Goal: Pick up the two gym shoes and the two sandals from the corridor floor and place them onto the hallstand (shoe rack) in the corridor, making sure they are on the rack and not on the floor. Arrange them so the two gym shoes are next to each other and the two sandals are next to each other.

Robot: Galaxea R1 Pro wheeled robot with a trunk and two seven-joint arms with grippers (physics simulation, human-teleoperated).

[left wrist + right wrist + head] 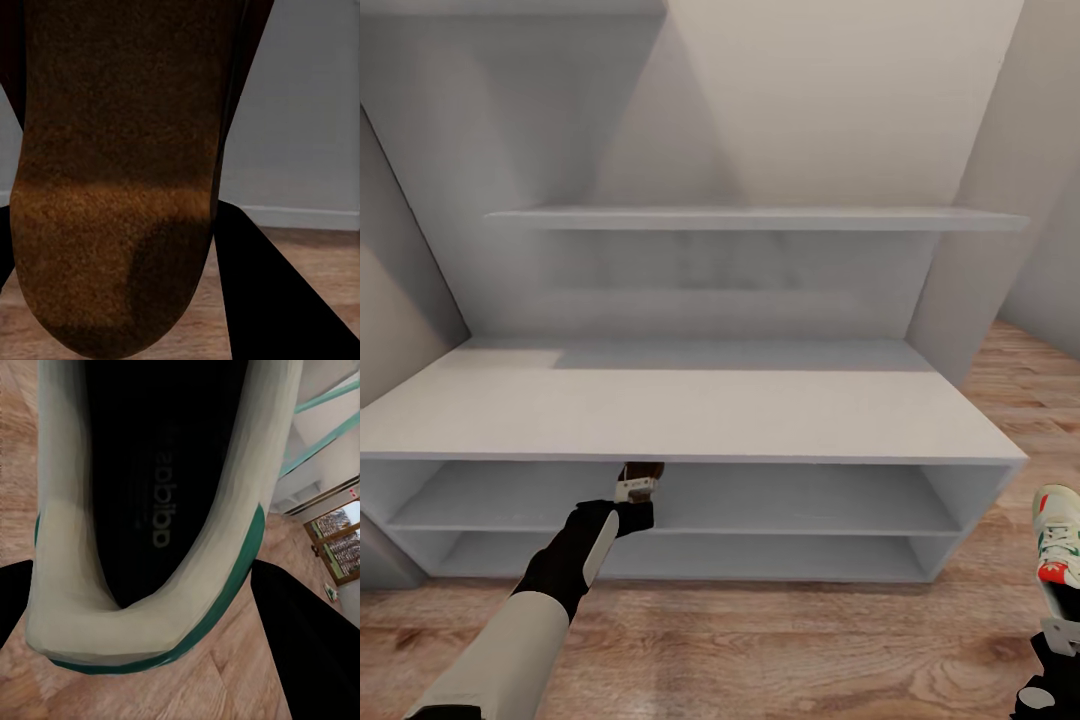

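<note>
The hallstand [690, 410] stands straight ahead, a pale grey bench with two open shelves and a floating shelf [760, 218] above. My left gripper [635, 497] is shut on a dark brown sandal [641, 474], held at the front edge of the upper open shelf, just under the bench top. The left wrist view shows that sandal [120, 172] close up between the dark fingers [262, 292]. At the lower right, above the corridor floor [780, 650], my right gripper [1060, 628] is shut on a white gym shoe [1057, 535] with green stripes and a red patch. The right wrist view looks into the gym shoe [142, 510].
Both open shelves and the bench top hold nothing that I can see. Grey walls close in at the left and right of the unit. Wood plank floor runs in front of it and off to the right.
</note>
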